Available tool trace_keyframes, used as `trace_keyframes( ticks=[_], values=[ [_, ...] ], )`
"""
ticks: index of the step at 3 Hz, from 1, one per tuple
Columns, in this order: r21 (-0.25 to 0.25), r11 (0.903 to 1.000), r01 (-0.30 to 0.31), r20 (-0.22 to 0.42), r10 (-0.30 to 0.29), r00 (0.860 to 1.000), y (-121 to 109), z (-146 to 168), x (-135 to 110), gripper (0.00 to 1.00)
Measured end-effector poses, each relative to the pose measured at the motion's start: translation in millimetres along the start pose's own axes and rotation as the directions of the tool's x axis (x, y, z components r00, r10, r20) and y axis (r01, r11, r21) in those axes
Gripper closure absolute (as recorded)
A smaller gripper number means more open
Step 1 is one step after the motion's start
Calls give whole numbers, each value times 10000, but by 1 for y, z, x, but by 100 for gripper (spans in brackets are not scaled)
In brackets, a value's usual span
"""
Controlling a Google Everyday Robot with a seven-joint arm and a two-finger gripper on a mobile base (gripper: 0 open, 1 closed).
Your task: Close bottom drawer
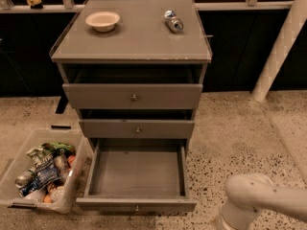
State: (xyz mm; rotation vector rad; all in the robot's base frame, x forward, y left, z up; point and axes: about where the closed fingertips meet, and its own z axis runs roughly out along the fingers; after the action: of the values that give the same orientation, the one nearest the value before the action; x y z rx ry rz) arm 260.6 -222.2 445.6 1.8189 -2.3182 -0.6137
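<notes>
The grey cabinet [130, 37] has three drawers. The bottom drawer [136, 204] is pulled far out, so its deep empty box [136, 169] shows, and its low front carries a small round knob [137, 208]. The middle drawer [136, 128] and the top drawer [133, 96] each stick out a little. A white rounded arm segment [261, 200] sits at the bottom right, to the right of the bottom drawer's front corner and apart from it. The gripper itself is out of view, beyond the frame's lower right edge.
A cream bowl [102, 20] and a lying can [173, 21] rest on the cabinet top. A clear plastic bin [12, 198] with snacks and cans stands on the floor against the open drawer's left side. A white post [280, 42] leans at the right.
</notes>
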Motion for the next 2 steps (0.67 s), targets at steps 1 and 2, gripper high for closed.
trace_keyframes(
  ticks=[1,2],
  values=[
    [-843,9730,2149,-742,-2212,9724,-23,17,-28,0],
    [-842,9731,2144,-740,-2207,9725,-23,17,-28,0]
  ],
)
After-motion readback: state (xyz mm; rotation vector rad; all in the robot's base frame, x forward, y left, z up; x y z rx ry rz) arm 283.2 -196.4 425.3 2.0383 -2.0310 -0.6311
